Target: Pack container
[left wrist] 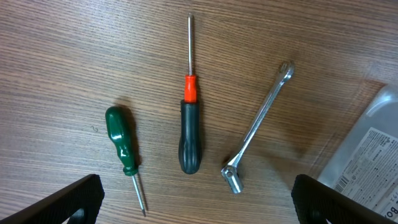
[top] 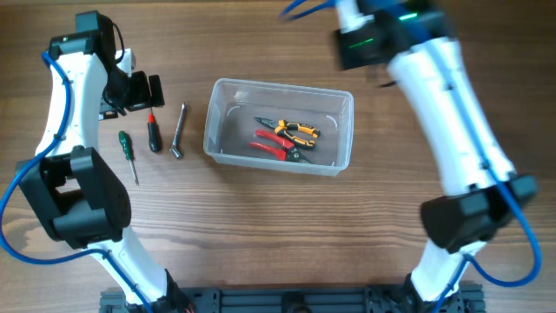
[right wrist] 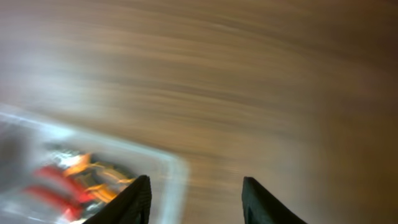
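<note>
**Q:** What are the grippers doing?

**A:** The left gripper [top: 142, 90] hangs open and empty above three loose tools. The right gripper [right wrist: 196, 202] is also spread and empty; its view is blurred.

**Q:** And the packing?

**A:** It looks partway done. The clear, round-cornered plastic container [top: 278, 85] sits mid-table holding red pliers [top: 271, 146] and yellow pliers [top: 297, 131]. The likely next move is for the left gripper to lower squarely onto the black-handled screwdriver [left wrist: 190, 134], which lies between the green screwdriver [left wrist: 121, 140] and the shiny steel wrench [left wrist: 258, 127].

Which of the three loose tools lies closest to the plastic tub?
The bare silver wrench; the black screwdriver and green screwdriver lie farther from the tub.
</note>
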You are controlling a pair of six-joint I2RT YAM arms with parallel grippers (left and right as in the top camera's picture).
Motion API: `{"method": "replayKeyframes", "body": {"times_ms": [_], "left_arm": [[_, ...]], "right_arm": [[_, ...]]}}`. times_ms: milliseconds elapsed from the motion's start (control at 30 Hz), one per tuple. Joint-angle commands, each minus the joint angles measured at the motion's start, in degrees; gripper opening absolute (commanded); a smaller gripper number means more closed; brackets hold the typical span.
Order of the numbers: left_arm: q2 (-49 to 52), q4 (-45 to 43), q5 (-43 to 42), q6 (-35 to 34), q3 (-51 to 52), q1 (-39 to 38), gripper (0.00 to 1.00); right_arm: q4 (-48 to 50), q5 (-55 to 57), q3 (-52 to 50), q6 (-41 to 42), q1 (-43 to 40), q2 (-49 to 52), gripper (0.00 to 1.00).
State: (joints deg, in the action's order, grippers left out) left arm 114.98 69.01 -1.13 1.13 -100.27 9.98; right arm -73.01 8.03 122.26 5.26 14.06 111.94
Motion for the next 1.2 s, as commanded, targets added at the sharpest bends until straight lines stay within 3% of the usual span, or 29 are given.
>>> {"method": "replayKeyframes", "body": {"times_ms": [0, 33, 167, 200, 233, 567, 767, 933, 1167], "left_arm": [[0.1, 0.0, 0.3, -0.7, -0.8, 0.3, 1.00], [0.1, 0.0, 0.3, -0.7, -0.8, 0.3, 1.00], [0.1, 0.0, 0.3, -0.7, -0.8, 0.3, 1.00], [0.1, 0.0, 0.3, -0.7, -0.8, 0.3, 1.00], [0.1, 0.0, 0.3, -0.7, -0.8, 0.3, 1.00], [0.1, 0.0, 0.3, -0.7, -0.8, 0.3, 1.00], [0.1, -7.6, 0.3, -0.8, -0.8, 0.3, 1.00], [0.1, -7.1, -12.0, -0.8, -0.8, 0.3, 1.00], [0.1, -7.5, -13.0, -0.7, -0.8, 0.3, 1.00]], "right_arm": [[-2.7, 3.1, 0.4, 1.7, -14.2, -0.3, 0.54], [-2.8, 2.8, 0.3, 1.1, -18.4, -0.3, 0.71], [-2.7, -1.4, 0.3, 1.1, -30.1, -0.3, 0.81], [-2.7, -2.5, 0.3, 1.1, -32.4, -0.3, 0.87], [-2.8, -4.0, 0.3, 1.2, -34.5, -0.3, 0.99], [-3.0, -5.6, 0.3, 1.1, -36.8, -0.3, 1.00], [-2.8, -5.6, 0.3, 1.2, -36.8, -0.3, 1.00], [-2.8, -5.6, 0.3, 1.1, -36.8, -0.3, 1.00], [-2.8, -5.6, 0.3, 1.1, -36.8, -0.3, 1.00]]}}
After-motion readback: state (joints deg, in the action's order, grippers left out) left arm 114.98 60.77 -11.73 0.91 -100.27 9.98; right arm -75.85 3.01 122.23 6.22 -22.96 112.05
